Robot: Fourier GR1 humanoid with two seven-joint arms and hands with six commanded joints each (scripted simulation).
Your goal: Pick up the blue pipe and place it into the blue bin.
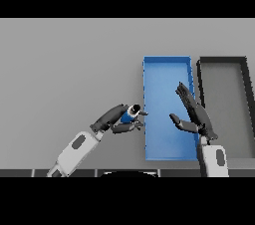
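Pipe (129, 117), blue, short, sits in the left hand (115, 119), fingers above and thumb below curled round it. One end faces up toward the camera and reads as a dark opening w/ a pale rim, tho the view is too coarse to be sure it's hollow. It is just beside the left wall of the blue bin (167, 72), about two-thirds of the way from the bin's far edge to its near edge, fingertips almost at the wall.

Handling, as a judgement: looks rigid and light, smooth sided, so prob. slippery along its axis. A grip across the middle of the barrel, as now, seems right; holding near an end would let it tip or slide out.

Right hand (195, 115) is spread open, fingers straight, holding nothing, over the bin's right wall w/ thumb reaching inward over the bin floor.

Room: bin is long and narrow, running from near the table's front edge away from the robot. A dark grey bin (222, 60) lies just beside its right wall. Table (64, 64) left of the blue bin carries nothing else, so approach from that side is free. Main risks: clipping the left wall on the way in, and crowding the right hand inside the bin; near half of the bin floor has less room than the far half.
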